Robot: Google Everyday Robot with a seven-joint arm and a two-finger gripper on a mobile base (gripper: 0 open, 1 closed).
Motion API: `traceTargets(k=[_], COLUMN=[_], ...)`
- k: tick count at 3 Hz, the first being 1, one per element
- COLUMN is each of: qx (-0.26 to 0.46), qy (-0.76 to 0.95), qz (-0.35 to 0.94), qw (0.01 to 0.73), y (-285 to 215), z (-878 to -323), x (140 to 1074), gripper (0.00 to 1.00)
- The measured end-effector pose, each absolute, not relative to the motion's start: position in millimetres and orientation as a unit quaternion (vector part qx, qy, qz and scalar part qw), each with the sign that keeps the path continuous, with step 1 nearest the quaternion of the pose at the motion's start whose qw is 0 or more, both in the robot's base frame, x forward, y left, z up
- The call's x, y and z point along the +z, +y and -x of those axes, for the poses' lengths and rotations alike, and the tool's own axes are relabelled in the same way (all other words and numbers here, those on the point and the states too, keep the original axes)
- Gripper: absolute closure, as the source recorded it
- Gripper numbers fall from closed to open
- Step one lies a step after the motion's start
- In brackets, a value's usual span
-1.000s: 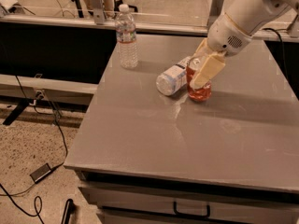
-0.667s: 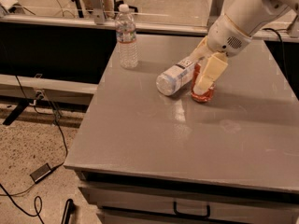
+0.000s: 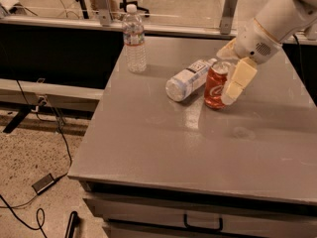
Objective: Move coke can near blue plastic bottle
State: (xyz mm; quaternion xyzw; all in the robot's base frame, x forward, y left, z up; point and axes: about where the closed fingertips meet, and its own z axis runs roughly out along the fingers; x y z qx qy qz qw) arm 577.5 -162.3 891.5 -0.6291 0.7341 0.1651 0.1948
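The coke can stands upright on the grey table, its left side touching the blue plastic bottle. That bottle lies on its side, cap pointing back right towards the can. My gripper is open around the can. One cream finger hangs just at the can's right front. The other finger is behind the can's top. The white arm comes in from the upper right.
A taller, slim clear bottle with a red-striped label stands at the table's back left. A rail with metal posts runs behind the table. Cables and a small box lie on the floor to the left. A drawer handle is below the front edge.
The near finger has slid right off the front of the can, so the can's face now shows. The can stays standing against the lying bottle.
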Motion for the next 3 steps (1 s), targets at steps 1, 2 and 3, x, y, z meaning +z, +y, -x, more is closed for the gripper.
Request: traceTargets(k=[1,2,3], qx=[0.174,0.181,0.180], qy=[0.749,0.764,0.764], qz=[0.606,0.584,0.584], qw=[0.203,0.207,0.208], y=[-194,-222,-222], z=[-570,-564,-565], x=[888,881,880], gripper=[0.00,0.00,0.00])
